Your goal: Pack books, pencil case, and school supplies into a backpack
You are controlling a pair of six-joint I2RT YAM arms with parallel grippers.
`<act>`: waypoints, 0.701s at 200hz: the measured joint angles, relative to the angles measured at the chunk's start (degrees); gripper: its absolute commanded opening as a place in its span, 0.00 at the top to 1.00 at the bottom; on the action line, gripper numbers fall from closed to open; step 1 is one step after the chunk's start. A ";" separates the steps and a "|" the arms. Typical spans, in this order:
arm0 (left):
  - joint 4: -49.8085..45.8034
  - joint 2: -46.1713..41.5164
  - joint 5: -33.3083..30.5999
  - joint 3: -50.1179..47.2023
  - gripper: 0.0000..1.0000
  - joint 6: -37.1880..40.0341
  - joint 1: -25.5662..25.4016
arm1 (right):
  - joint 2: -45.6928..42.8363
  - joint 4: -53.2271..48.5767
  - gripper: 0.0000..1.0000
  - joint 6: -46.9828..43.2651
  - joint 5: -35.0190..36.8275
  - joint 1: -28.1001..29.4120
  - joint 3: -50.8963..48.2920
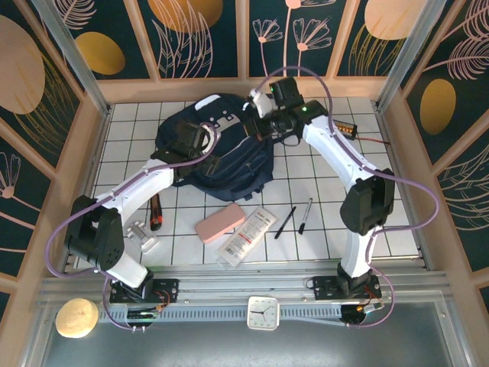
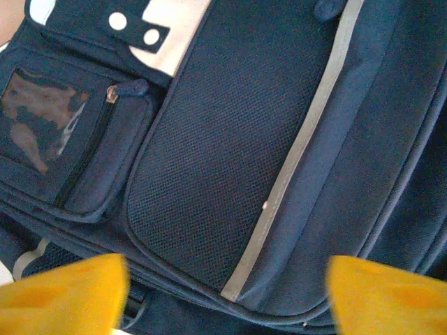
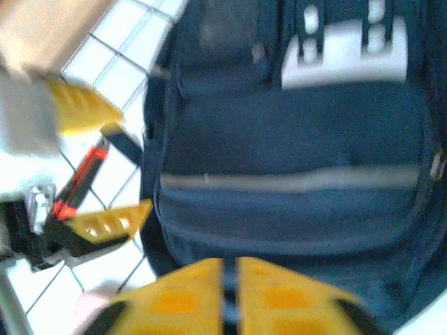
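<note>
Top external view: both grippers at the backpack

The large navy blue fabric backpack (image 1: 221,157) lies far centre on the white tiled table (image 1: 367,229). The left gripper (image 2: 227,296) hovers over its mesh front, jaws spread wide and holding nothing. The right gripper (image 3: 229,279) is at the far right of the bag. Its yellow fingers (image 3: 174,296) are nearly together with a thin gap, and nothing is visibly gripped. The pink rounded soft case (image 1: 220,223), the long white booklet (image 1: 246,235) and two slim dark pens (image 1: 286,222) lie near, the case almost touching the bag.
</note>
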 measured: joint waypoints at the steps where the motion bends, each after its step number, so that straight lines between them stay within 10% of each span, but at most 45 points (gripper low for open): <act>1: -0.13 0.02 0.17 0.17 0.01 -0.07 0.00 | -0.35 0.28 0.53 0.35 0.02 -0.07 -1.05; 48: -1.40 8.46 2.58 14.84 0.01 -0.35 -3.85 | -6.71 11.23 0.46 18.16 -1.14 -9.35 -23.10; 140: -11.34 34.51 0.98 39.15 0.09 -1.49 -10.05 | -12.22 19.82 0.45 26.62 -0.20 -13.35 -30.18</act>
